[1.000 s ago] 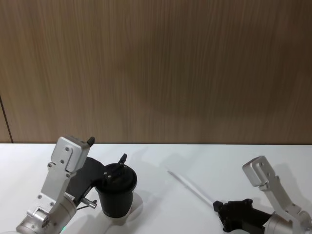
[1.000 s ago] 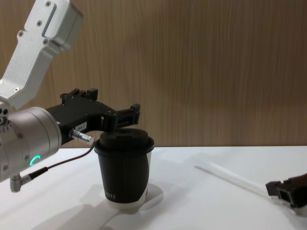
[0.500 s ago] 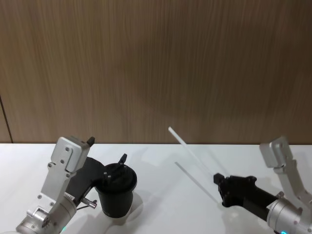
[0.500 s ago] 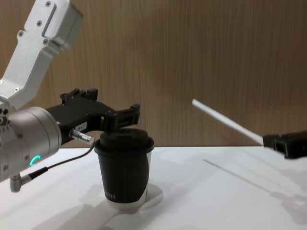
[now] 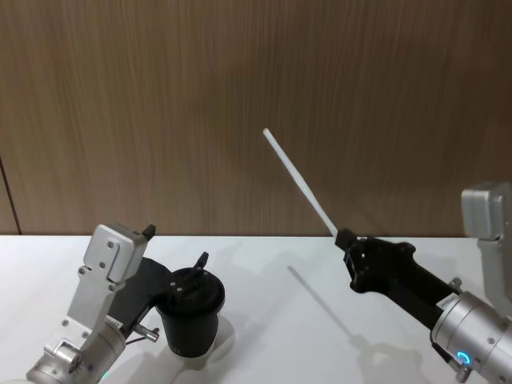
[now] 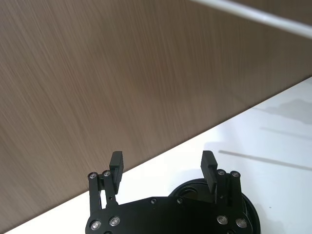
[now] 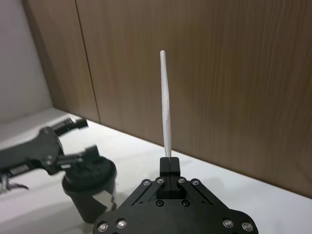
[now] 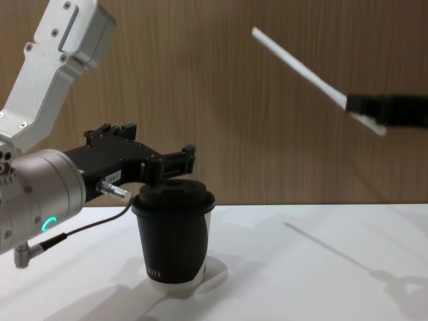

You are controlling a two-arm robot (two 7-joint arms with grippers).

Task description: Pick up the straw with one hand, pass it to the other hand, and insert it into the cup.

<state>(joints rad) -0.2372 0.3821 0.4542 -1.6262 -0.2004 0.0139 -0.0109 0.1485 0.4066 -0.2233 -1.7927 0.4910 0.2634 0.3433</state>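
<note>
The straw (image 5: pixel 300 182) slants up in the air, well clear of the table (image 5: pixel 272 336) — I see its lower end pinched tight between the fingers of my right gripper (image 5: pixel 346 238). Off to the left the cup (image 5: pixel 192 320) stands upright, and my left gripper (image 6: pixel 162 160) hovers just over its lid, fingers spread apart.

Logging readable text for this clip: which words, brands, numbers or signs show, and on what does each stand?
Nothing here can be read as text.
White marks near the foot of the cup: too small to read.
Small pale sticker on the left pincer: too small to read.
The straw in the right pincer: plain white, no print.
</note>
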